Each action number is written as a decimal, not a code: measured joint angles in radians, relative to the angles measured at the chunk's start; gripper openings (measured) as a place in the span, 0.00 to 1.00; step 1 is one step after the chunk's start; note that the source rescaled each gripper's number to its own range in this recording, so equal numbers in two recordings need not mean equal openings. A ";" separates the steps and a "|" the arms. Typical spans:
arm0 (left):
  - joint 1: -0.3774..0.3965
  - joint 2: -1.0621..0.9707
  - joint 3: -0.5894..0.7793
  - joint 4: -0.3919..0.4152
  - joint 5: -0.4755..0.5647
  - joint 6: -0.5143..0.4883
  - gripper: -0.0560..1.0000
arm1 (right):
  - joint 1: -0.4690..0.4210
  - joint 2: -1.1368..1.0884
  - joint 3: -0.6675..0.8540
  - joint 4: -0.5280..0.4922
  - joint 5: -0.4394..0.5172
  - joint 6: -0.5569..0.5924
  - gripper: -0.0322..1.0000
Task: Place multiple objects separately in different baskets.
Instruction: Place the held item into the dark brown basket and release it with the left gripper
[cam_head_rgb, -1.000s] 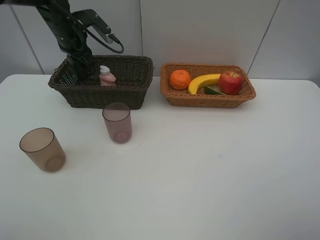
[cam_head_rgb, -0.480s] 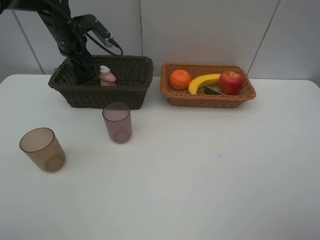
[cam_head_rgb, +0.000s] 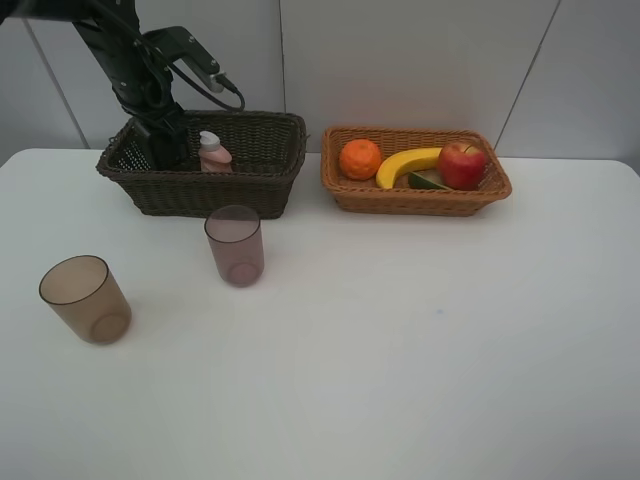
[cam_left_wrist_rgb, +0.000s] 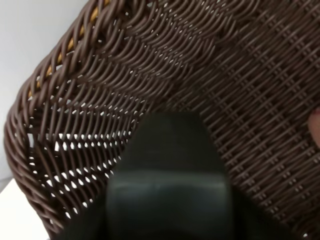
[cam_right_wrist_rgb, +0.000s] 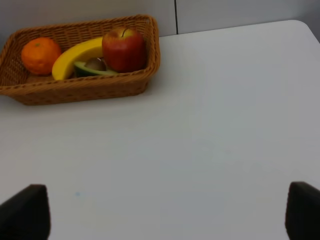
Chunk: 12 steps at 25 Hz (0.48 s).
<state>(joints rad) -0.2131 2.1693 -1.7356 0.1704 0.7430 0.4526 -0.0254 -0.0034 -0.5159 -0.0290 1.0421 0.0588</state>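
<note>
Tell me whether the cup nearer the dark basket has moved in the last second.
No. The cup stands in the same spot, upright and just in front of the dark basket, apart from its front wall.

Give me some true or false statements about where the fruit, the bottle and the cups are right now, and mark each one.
1. The orange lies in the tan basket. True.
2. The pink bottle is in the dark basket. True.
3. Both cups are in the dark basket. False: they stand upright on the table.
4. The apple lies on the table. False: it is in the tan basket, beside the banana.
</note>
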 joint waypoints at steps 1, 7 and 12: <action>0.000 -0.001 0.000 -0.001 -0.005 0.000 0.88 | 0.000 0.000 0.000 0.000 0.000 0.000 1.00; 0.000 -0.009 -0.002 -0.003 -0.008 0.000 0.99 | 0.000 0.000 0.000 0.000 0.000 0.000 1.00; 0.000 -0.015 -0.003 -0.003 -0.007 0.000 1.00 | 0.000 0.000 0.000 0.000 0.000 0.000 1.00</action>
<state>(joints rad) -0.2131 2.1541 -1.7388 0.1674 0.7364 0.4526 -0.0254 -0.0034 -0.5159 -0.0290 1.0417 0.0588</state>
